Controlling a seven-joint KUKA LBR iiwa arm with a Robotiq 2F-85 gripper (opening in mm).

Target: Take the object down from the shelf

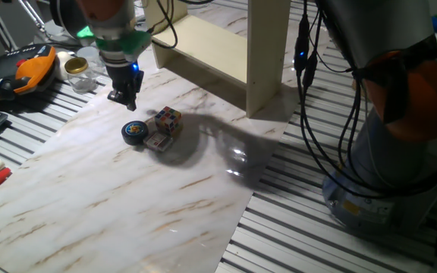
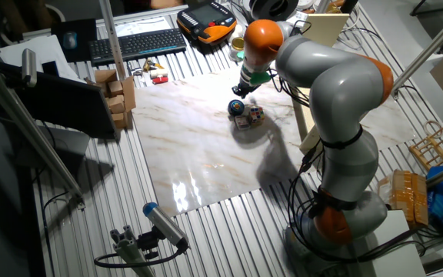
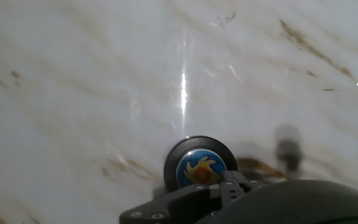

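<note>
Seemingly the task's closing step is unfolding: the round puck (image 1: 134, 131) is lying on the marble tabletop (image 1: 89, 197), off the shelf (image 1: 226, 53).

The gripper (image 1: 125, 98) is hovering just above and beside the puck, not gripping it; its jaws are fully shut; a colour cube (image 1: 168, 119) and a small tan item (image 1: 156, 142) are sitting just beside the puck; by my judgement, only backing the arm away is remaining; the puck's face is showing an orange sun-like emblem on blue, and no writing is reading clearly anywhere.
</note>
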